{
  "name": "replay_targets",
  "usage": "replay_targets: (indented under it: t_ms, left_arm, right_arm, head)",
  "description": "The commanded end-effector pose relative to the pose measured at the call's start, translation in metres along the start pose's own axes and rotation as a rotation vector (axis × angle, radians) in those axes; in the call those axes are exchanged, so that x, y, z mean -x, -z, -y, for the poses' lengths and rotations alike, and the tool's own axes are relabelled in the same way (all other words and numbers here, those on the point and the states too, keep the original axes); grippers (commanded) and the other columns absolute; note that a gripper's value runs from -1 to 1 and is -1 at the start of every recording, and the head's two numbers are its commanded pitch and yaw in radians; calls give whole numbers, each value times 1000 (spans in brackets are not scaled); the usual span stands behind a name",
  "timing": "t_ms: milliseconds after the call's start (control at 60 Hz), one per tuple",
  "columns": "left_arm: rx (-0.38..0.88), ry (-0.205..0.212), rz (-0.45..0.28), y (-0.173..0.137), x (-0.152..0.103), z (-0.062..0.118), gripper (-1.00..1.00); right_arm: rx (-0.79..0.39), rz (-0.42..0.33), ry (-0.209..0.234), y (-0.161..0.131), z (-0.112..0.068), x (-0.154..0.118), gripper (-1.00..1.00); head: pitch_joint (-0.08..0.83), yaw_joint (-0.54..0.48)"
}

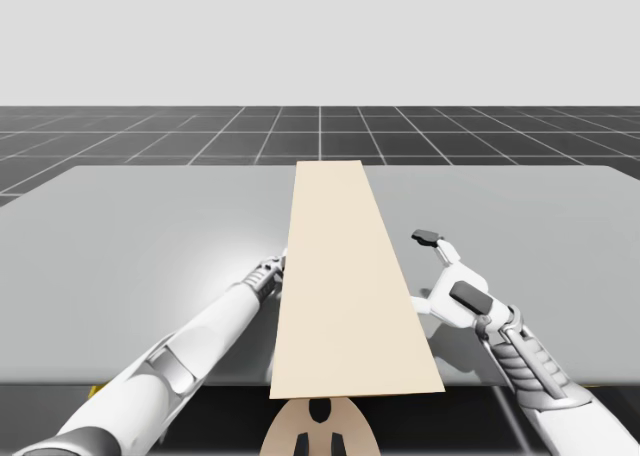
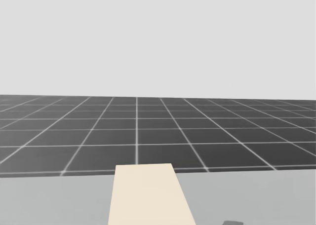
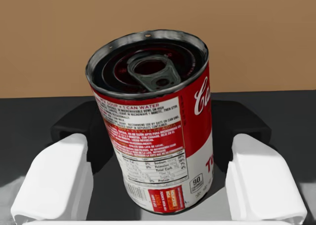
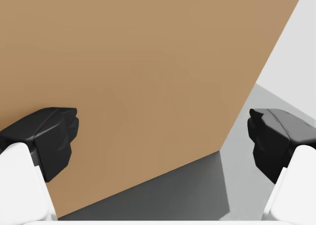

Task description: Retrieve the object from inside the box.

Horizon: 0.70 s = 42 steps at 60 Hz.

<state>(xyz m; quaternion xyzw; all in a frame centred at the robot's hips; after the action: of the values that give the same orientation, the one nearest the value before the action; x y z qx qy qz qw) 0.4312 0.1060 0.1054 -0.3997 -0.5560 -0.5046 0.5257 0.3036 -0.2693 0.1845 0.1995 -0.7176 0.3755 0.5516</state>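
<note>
Soup can is inside the cardboard box, with my left claw open around its sides, ready to close. Right claw is spread wide beside the box, probably to steady it.

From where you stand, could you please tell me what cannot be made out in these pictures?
High view: the tan box hides my left gripper and the red and white can.
Right wrist view: the box wall blocks its inside.
Head view: box cut off by the bottom edge.
</note>
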Motion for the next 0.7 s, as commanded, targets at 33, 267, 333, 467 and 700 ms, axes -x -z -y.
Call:
replay_targets:
  t_ms: [33, 267, 333, 467, 700]
  left_arm:
    - [152, -98, 43, 4, 4, 8, 1000]
    - [57, -68, 49, -43, -7, 8, 1000]
    - [23, -48, 46, -64, -11, 13, 1000]
    - [-45, -4, 48, -112, -21, 27, 1000]
    - [-153, 63, 56, -184, -39, 50, 1000]
  right_arm:
    - [-13, 3, 0, 2, -4, 1, -1000]
    - [-19, 1, 4, 1, -3, 1, -1000]
    - [-22, -1, 6, 0, -3, 1, -1000]
    - [-26, -2, 8, -2, -2, 2, -1000]
    - [-34, -4, 6, -12, 1, 4, -1000]
  head:
    - [14, -93]
    - [14, -91]
    - [13, -90]
    - [10, -82]
    - [4, -78]
